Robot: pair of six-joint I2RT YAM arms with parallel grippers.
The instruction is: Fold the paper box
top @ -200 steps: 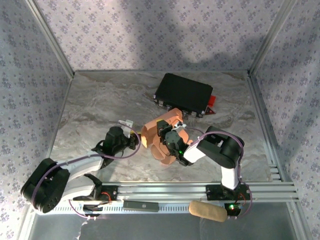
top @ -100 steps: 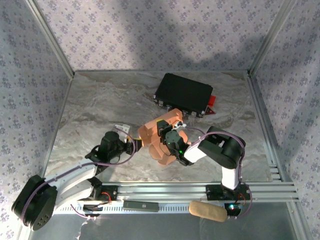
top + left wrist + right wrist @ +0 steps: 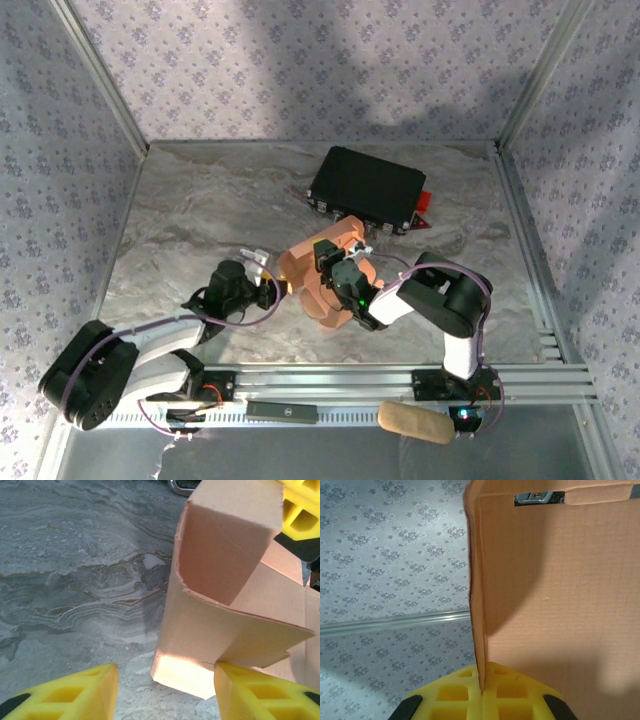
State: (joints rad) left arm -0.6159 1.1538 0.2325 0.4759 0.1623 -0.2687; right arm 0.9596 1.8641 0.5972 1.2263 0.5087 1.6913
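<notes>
paper box (image 3: 322,280): partly folded, standing mid-bench (image 3: 200,200), near black hard case (image 3: 367,188) | right gripper (image 3: 481,687): fingers closed tight, pinching a box wall's edge | left gripper (image 3: 165,680): fingers parted, box's lower corner between them, unclamped

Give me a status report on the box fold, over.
Right gripper shut on paper box wall. Left gripper open at its lower corner. Box partly folded. Black case close behind.
</notes>
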